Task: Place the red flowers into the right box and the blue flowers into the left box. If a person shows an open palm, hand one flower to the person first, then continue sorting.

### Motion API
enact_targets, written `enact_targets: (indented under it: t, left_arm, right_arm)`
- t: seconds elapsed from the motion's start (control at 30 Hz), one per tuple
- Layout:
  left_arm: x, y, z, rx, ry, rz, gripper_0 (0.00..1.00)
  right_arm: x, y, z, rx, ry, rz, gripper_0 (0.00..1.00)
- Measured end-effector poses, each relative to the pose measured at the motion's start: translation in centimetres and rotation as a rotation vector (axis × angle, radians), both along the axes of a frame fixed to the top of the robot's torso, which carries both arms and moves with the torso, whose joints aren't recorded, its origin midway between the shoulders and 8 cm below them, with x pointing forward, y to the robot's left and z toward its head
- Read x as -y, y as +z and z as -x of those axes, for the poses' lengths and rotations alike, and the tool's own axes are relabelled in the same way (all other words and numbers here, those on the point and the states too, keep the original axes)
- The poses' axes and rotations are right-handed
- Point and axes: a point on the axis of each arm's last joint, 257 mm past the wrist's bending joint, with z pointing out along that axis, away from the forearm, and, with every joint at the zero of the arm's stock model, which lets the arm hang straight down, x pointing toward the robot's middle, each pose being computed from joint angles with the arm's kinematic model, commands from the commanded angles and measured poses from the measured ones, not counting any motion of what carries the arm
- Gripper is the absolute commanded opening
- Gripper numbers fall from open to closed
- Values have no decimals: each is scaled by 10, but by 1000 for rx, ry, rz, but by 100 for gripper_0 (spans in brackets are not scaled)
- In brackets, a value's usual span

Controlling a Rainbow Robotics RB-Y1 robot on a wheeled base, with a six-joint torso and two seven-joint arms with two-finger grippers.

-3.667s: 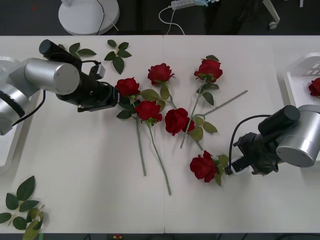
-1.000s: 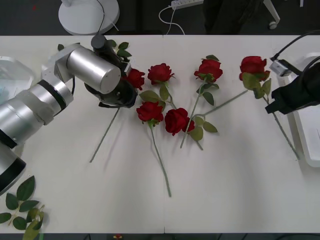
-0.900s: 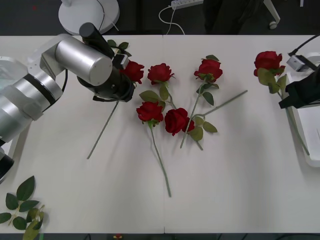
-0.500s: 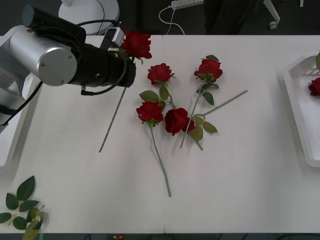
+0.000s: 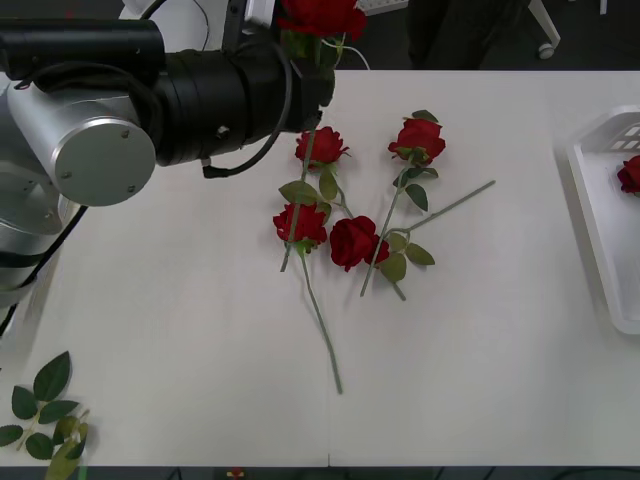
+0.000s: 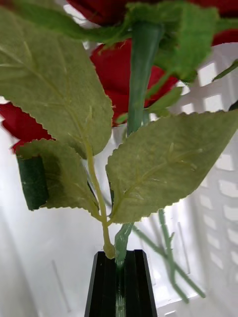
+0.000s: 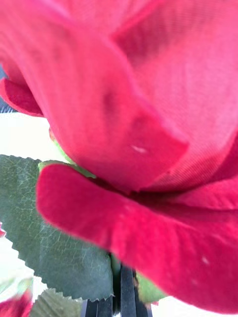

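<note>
Four red roses are lying in a loose cluster on the white table [image 5: 180,330]; two more are in the grippers and at least two further ones are in the right box. At the near left corner a sprig of green leaves [image 5: 40,405] is sitting. Above it, the left arm [image 5: 90,140] is reaching across the far left part of the table, and the left gripper [image 5: 305,62] is clenching the stem of a raised rose [image 5: 322,16] just under its head. That head is hanging at the far edge of the table, and its stem [image 5: 297,205] is slanting down over the cluster. In the left wrist view the black fingers [image 7: 121,297] are pressing together on the stem below the big red bloom [image 7: 148,124].

The cluster is lying mid-table: one rose [image 5: 320,146] at the far left of the group, one [image 5: 301,224] just nearer with a long stem running toward the near edge, one [image 5: 352,242] beside it, and one [image 5: 418,137] farther right with leaves along its stem. A bare green stem [image 5: 450,206] is slanting off to the right.

At the right edge the right box [image 5: 590,220] is holding roses. In the right wrist view the right gripper [image 6: 119,277] is pinching another rose's stem [image 6: 139,79] between closed black fingers [image 6: 101,287], broad leaves [image 6: 163,168] spreading over the box's white slotted floor [image 6: 218,188].
</note>
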Motion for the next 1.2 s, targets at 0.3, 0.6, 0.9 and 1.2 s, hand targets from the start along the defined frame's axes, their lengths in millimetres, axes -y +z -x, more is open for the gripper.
enact_targets:
  t: [0.3, 0.6, 0.9, 1.2]
  left_arm:
    - [52, 46, 3, -51, 43, 305, 0]
    - [92, 69, 18, 34, 25, 398, 0]
    - [99, 77, 19, -11, 48, 484, 0]
    - [99, 77, 19, -10, 48, 484, 0]
  right_arm:
    - [16, -26, -12, 41, -23, 100, 6]
    - [23, -25, -13, 39, -16, 143, 96]
    - [-13, -16, -15, -4, 49, 70, 100]
    - [-129, 62, -34, 70, 256, -195, 100]
